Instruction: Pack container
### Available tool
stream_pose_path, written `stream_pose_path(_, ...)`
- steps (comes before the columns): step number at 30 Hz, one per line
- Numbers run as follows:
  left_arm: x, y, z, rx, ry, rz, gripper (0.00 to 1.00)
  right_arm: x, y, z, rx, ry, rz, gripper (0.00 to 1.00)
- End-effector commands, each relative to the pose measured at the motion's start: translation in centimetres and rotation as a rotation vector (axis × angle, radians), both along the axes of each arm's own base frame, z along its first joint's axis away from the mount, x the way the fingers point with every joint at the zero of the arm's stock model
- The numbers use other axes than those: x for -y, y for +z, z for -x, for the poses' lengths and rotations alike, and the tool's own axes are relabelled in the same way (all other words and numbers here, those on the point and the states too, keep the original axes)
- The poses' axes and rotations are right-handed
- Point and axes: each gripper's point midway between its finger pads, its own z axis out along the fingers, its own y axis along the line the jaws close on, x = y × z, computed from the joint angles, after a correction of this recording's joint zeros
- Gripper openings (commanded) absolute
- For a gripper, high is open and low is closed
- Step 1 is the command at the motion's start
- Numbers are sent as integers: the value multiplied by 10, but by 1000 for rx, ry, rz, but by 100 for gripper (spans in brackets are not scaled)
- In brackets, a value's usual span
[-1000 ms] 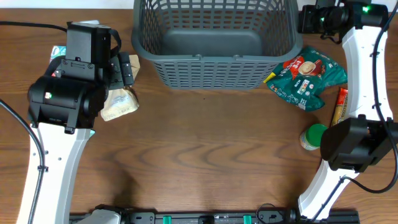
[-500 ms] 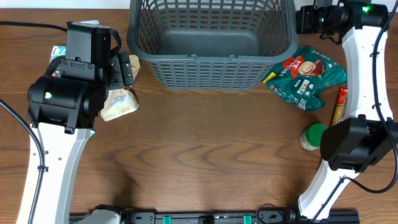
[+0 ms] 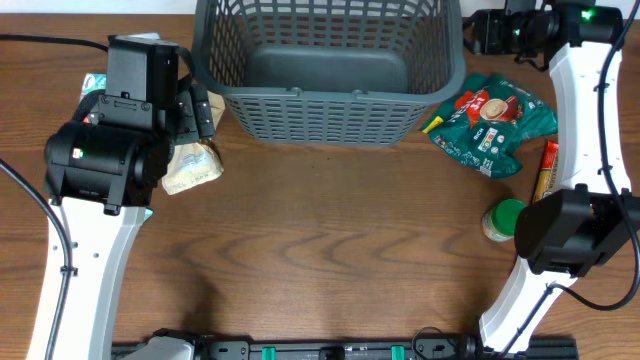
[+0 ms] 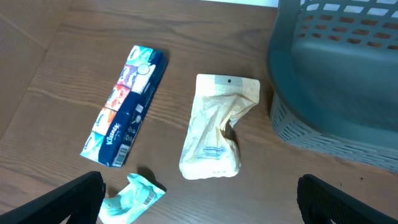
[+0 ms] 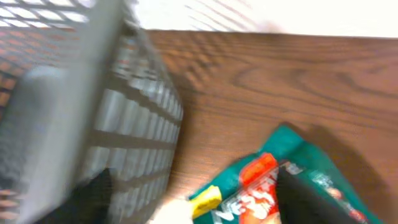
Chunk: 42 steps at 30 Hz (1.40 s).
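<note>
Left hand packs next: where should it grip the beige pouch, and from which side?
Probably pinch the beige pouch across its crumpled middle, coming straight down from above. It lies flat on the table, long axis running away from the open left hand, so the fingers line up across its narrow width.

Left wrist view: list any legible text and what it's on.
"Kleenex": on the blue tissue pack; its other print is too small to read.
Printed block on the beige pouch: too small to read.
Barcode on the teal wrapper: digits unreadable.
No text visible on the container.
</note>
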Motion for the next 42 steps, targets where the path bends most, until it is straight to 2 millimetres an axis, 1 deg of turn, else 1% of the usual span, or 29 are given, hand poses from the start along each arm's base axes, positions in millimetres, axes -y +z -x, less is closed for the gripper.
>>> stream_pose_path(1, -5, 7, 1, 20, 26, -3, 99, 21, -8, 0, -34, -129, 55, 88)
stream_pose_path(3, -5, 7, 1, 20, 26, -3, 99, 31, -9, 1, -41, -169, 54, 99)
stream_pose_path(6, -5, 7, 1, 19, 26, -3, 99, 44, -10, 4, -55, -216, 40, 99)
stream_pose_path(10, -5, 8, 1, 18, 18, -11, 99, 71, -12, 11, -82, -316, 61, 99)
stream_pose_path(11, -6, 8, 1, 16, 12, -19, 99, 78, -11, 14, -84, -335, 72, 99)
stream_pose_path(12, -7, 8, 1, 16, 15, -20, 99, 80, -10, 15, -82, -340, 74, 99)
stream_pose_path(14, -11, 9, 1, 18, 30, -24, 99, 87, 1, 18, -65, -354, 75, 99)
stream_pose_path(15, -14, 9, 1, 19, 39, -23, 99, 90, 8, 19, -51, -359, 76, 99)
stream_pose_path(16, -19, 10, 2, 22, 52, -23, 99, 93, 19, 22, -32, -365, 78, 99)
stream_pose_path(19, -37, 11, 4, 27, 105, -22, 99, 104, 66, 39, 35, -416, 98, 99)
stream_pose_path(21, -51, 11, 6, 26, 147, -22, 99, 113, 95, 58, 62, -493, 110, 99)
stream_pose_path(22, -60, 11, 7, 24, 176, -21, 99, 118, 110, 72, 73, -538, 118, 99)
stream_pose_path(24, -75, 9, 9, 20, 219, -15, 99, 126, 127, 95, 75, -607, 125, 99)
stream_pose_path(26, -90, 9, 11, 17, 267, -15, 99, 134, 133, 121, 48, -684, 123, 99)
stream_pose_path(28, -106, 8, 15, 17, 314, -16, 98, 140, 127, 145, -17, -744, 106, 99)
stream_pose_path(30, -119, 7, 19, 13, 354, -16, 99, 144, 113, 170, -123, -789, 95, 99)
stream_pose_path(32, -127, 6, 21, 9, 377, -6, 99, 148, 96, 186, -222, -807, 94, 99)
stream_pose_path(33, -128, 5, 22, 10, 379, 3, 99, 150, 89, 189, -254, -813, 95, 99)
stream_pose_path(35, -129, 4, 22, 11, 378, 25, 98, 155, 72, 192, -307, -823, 94, 99)
stream_pose_path(37, -129, 4, 21, 9, 378, 29, 99, 155, 57, 186, -333, -819, 78, 99)
stream_pose_path(42, -129, 3, 21, 0, 363, 17, 99, 142, 3, 155, -362, -749, -10, 99)
